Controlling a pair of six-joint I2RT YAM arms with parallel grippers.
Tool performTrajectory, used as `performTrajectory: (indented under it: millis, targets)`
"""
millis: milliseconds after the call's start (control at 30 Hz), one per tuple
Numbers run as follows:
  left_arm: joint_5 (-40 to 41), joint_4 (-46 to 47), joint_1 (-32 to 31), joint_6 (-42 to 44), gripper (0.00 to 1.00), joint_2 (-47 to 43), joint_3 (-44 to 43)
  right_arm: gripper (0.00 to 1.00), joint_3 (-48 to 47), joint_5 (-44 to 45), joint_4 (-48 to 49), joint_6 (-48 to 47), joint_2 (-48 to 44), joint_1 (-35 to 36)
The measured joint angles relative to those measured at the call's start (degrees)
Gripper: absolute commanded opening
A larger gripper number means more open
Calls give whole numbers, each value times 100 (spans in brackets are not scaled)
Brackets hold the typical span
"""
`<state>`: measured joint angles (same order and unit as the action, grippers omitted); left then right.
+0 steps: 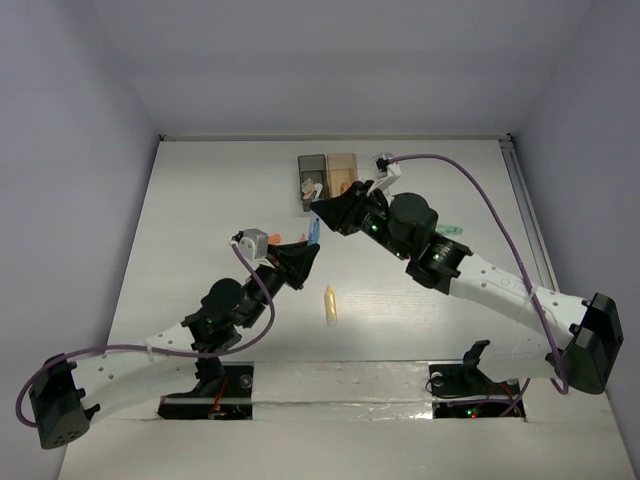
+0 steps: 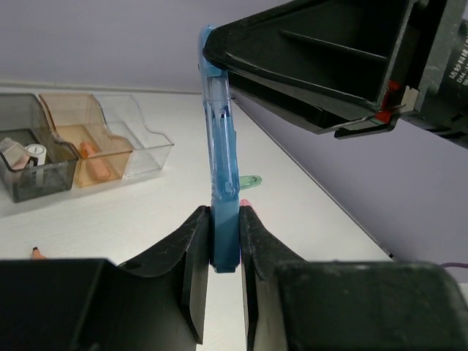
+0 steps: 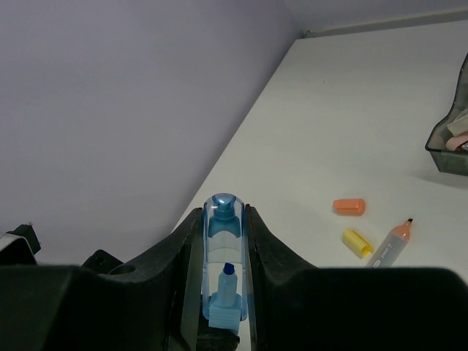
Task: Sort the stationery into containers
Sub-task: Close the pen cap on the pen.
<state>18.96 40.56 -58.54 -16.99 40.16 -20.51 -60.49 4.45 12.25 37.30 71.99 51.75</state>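
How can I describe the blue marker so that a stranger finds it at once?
Start at the row of three bins; near it the left end effector and the right end effector meet in the air. Both clamp the blue marker. The yellow marker lies on the table; only this one is blue and lifted.

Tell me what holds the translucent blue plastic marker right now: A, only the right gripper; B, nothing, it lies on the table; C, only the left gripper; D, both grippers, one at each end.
D: the left gripper clamps one end of the translucent blue plastic marker, the right gripper the other.
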Motion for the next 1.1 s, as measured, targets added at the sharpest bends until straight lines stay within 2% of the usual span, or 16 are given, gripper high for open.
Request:
performTrajectory:
  millis: [333,900,1100]
  targets:
    - [330,-52,0,-413,0,179,-138,0,254,118,356,-15,0,22]
    - [605,57,0,-413,0,221,-138,0,334,420,457,-136,136,367]
    - [678,-201,-24,-385,0,28,-138,0,380,761,520,-190,188,584]
